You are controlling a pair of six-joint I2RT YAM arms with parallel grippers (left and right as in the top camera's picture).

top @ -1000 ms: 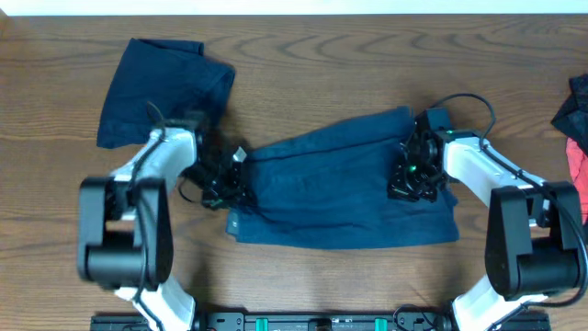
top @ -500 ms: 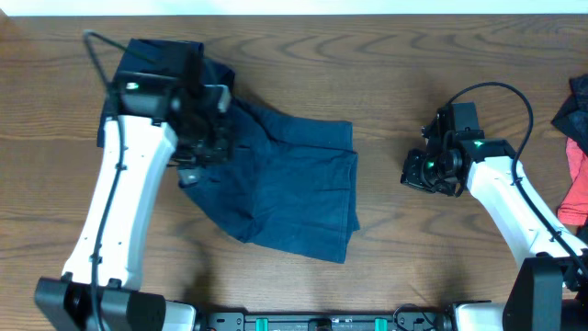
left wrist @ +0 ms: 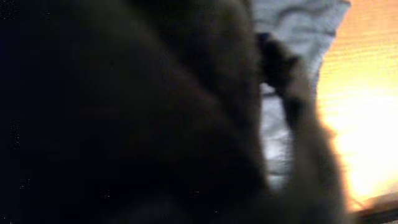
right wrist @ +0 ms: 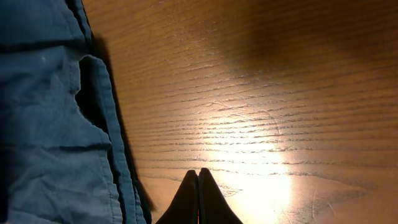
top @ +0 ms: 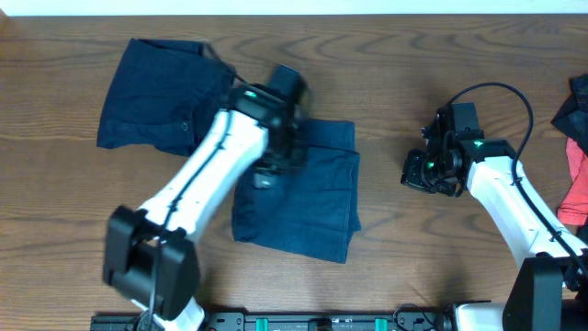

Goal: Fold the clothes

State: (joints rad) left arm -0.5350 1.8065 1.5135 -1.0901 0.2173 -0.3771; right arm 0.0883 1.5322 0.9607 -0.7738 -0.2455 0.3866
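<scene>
Overhead: left gripper (top: 273, 165) over shorts (top: 312, 211)

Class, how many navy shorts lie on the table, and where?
2. The far-left shorts and the centre shorts, these under the left gripper. Dark cloth at the right edge may be a third.

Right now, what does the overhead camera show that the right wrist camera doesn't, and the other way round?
Only the overhead view shows the left gripper over the middle shorts. It also shows a second pair of shorts at the far left and red and dark cloth at the right edge. Only the right wrist view shows that the right gripper has its fingertips pressed together, holding nothing, above bare wood. Both views show an edge of the middle shorts and the wooden table.
</scene>
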